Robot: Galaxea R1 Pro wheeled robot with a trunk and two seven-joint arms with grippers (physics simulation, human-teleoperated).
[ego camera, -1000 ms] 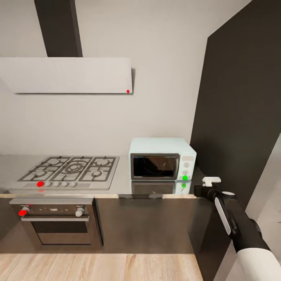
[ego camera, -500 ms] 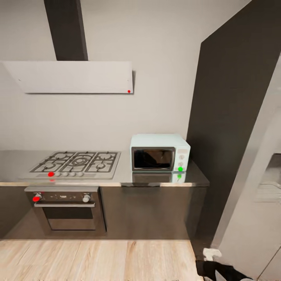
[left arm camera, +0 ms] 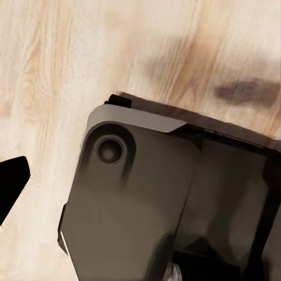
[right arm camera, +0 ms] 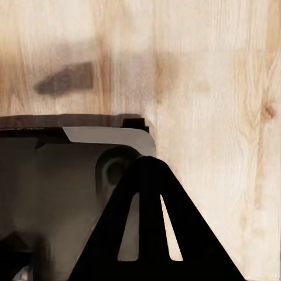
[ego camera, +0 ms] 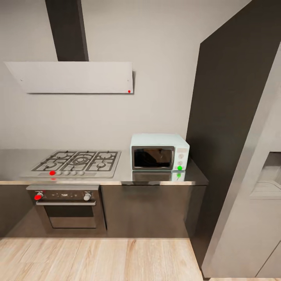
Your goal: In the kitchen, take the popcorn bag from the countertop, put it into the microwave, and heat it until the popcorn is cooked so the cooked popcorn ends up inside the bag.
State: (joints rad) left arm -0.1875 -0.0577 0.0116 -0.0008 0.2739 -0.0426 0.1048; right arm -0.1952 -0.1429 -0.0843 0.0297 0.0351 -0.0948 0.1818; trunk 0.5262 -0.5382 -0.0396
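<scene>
Worktop (ego camera: pixel 156 180) glossy steel, mirrors the microwave (ego camera: pixel 159 152); floor (ego camera: pixel 97 259) pale matt wood grain; wall (ego camera: pixel 156 58) matt.

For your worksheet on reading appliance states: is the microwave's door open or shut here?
Shut. The microwave on the countertop shows its dark-framed glass door flat against the front, flush beside the knob panel.

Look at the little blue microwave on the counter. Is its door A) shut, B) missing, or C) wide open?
A. In the head view the microwave sits on the countertop with its dark glass door flat against the front, closed, and a green dot glowing at the bottom of its knob panel.
</scene>
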